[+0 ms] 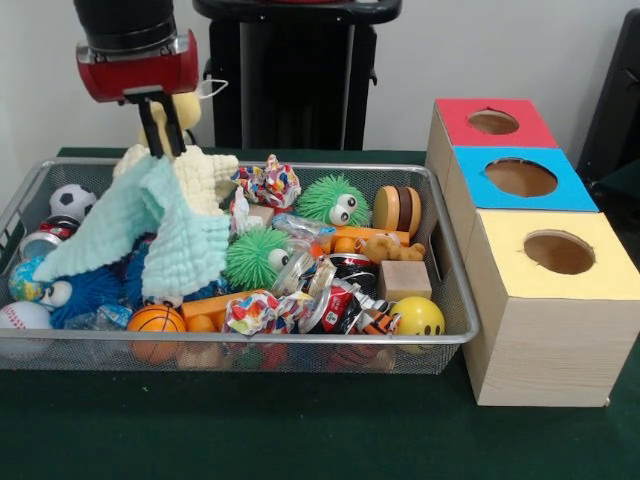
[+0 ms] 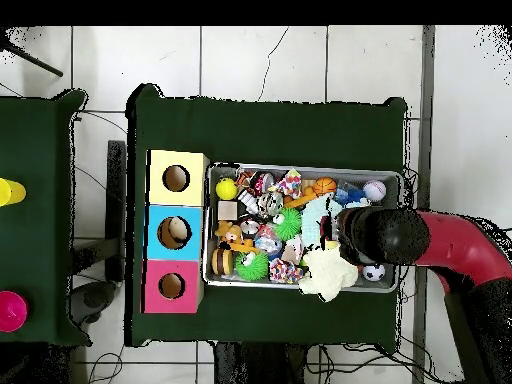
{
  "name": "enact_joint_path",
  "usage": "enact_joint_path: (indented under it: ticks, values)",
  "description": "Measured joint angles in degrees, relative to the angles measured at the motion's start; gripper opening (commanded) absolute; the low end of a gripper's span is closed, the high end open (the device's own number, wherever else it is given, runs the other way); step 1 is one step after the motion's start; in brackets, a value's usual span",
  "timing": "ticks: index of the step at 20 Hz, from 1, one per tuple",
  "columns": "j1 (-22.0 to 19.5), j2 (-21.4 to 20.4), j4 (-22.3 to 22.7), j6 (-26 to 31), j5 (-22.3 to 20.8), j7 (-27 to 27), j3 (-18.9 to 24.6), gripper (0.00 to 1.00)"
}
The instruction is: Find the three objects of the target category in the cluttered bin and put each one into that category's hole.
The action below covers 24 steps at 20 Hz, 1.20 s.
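Note:
The silver wire-mesh bin is full of toys; it also shows in the overhead view. My gripper hangs over its left end, shut on a mint-green cloth that drapes down from the fingers; a cream cloth lies behind it. A pale yellow soft thing shows behind the fingers; I cannot tell whether it is the duck. The tan-brown teddy bear lies at the right end of the bin, and also shows in the overhead view. In the overhead view the arm hides the gripper.
Three wooden boxes with round holes stand right of the bin: red, blue, yellow. The bin also holds green spiky balls, a basketball, a baseball, a smiley ball and wrappers.

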Motion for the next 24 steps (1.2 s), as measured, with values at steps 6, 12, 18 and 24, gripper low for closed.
enact_joint_path:
  ticks: [6,12,18,24]
  values:
    - [1.4,-4.4,1.3,2.8,3.4,0.0,-0.1,0.00]
    - [2.7,-4.0,1.4,-0.4,1.6,0.0,-1.0,0.00]
    - [4.5,1.5,1.3,-13.4,-6.6,0.0,-4.3,0.00]
    - [7.2,6.4,0.7,-23.5,-13.5,0.0,-8.5,0.00]
